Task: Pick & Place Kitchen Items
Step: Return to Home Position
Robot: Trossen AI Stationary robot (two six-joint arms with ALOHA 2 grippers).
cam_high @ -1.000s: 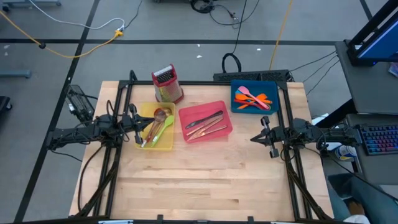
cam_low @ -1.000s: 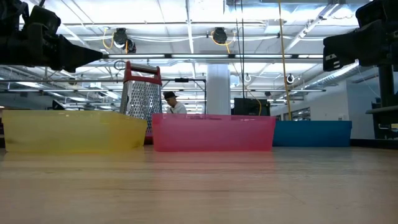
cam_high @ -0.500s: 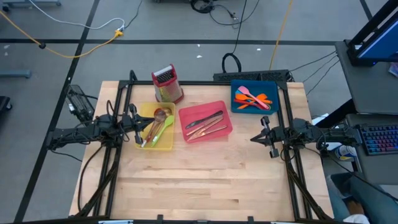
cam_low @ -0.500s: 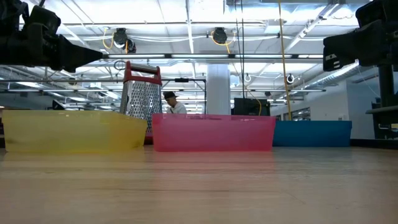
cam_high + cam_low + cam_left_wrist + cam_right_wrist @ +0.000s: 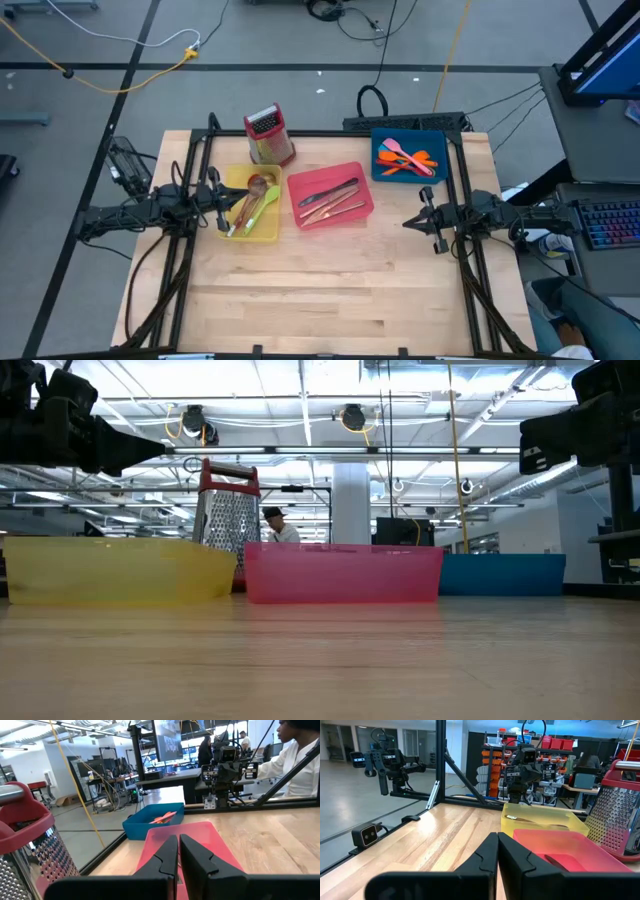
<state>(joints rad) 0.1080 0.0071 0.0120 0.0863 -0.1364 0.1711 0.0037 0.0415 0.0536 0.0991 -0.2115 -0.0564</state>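
High view: the left pincer (image 5: 225, 203) is held above the left edge of the yellow tray (image 5: 270, 228), and the right pincer (image 5: 407, 222) is held above bare worktop (image 5: 320, 290), just right of the pink tray (image 5: 298, 181). Both are pointed toward the middle of the worktop. In each wrist view, the two dark fingers (image 5: 169, 854) are seen pressed together with nothing between them. Green and wooden utensils (image 5: 255, 203) are laid in the yellow tray, dark and copper-coloured cutlery (image 5: 330, 199) in the pink tray beside it, and orange and pink spatulas (image 5: 405, 157) in the blue tray (image 5: 440, 140) at the far right corner. A red-topped box grater (image 5: 268, 135) is stood upright just behind the yellow tray.
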